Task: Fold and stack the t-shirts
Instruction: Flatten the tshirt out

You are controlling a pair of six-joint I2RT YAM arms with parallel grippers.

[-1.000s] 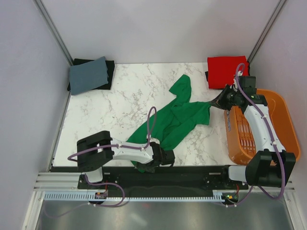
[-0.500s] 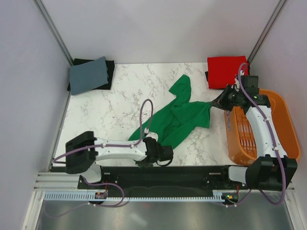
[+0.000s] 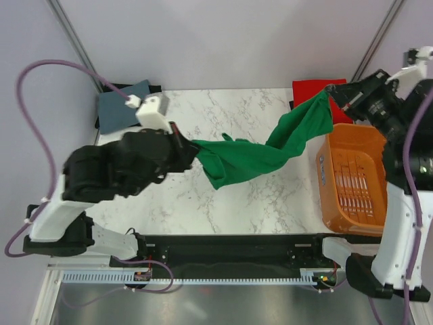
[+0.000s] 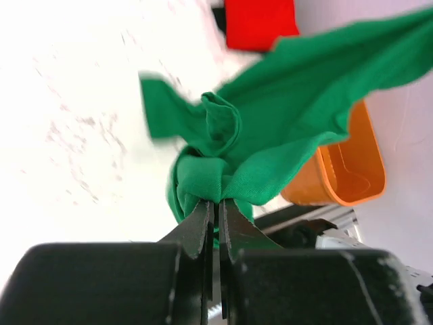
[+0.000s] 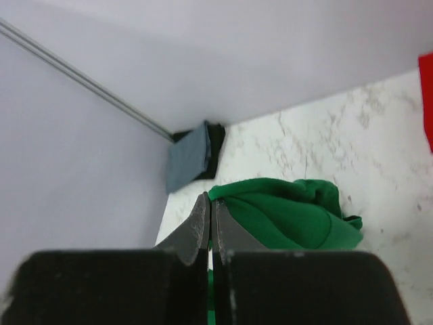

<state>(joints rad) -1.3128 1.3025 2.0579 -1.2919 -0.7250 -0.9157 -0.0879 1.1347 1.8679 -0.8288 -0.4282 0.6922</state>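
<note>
Green shirt (image 3: 254,159) hangs in the air over the table (image 3: 203,196), strung between both arms. It sags mid-span and is bunched and twisted, not flat. Left gripper (image 3: 192,150) is pinched tight on a wad of cloth at one end. Right gripper (image 3: 330,91) is closed on the other end, up near the red shirt (image 3: 310,87), which lies folded at the far right corner by the basket (image 3: 352,128). Cloth is light and limp and droops wherever unsupported. Judgement: wadded holds won't spread it, so take two corners of one edge, shoulders or hem, before laying it down.
</note>
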